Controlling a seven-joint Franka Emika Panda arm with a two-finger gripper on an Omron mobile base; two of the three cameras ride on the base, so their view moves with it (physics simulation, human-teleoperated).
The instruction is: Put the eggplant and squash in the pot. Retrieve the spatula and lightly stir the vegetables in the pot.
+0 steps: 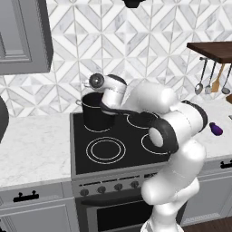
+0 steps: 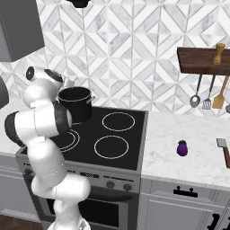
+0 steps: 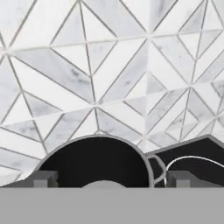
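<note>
The black pot (image 1: 95, 113) (image 2: 75, 105) stands on the stove's back left burner. My gripper (image 3: 111, 179) (image 1: 88, 84) hovers just above its rim, open, with nothing between the two fingertips (image 3: 43, 179). In the hand view the pot's dark mouth (image 3: 94, 159) lies right below them. The small purple eggplant (image 1: 216, 129) (image 2: 182, 148) rests on the counter right of the stove. Further right lies the spatula (image 2: 223, 149), grey blade towards the wall. The squash is hidden from view.
The black cooktop (image 1: 108, 149) (image 2: 112, 134) has three bare burners. A ladle (image 2: 195, 99), a slotted turner (image 2: 206, 104) and an orange wooden utensil (image 2: 219, 98) hang under a dark shelf (image 2: 202, 60) at the right. A grey cabinet (image 1: 22, 36) hangs upper left.
</note>
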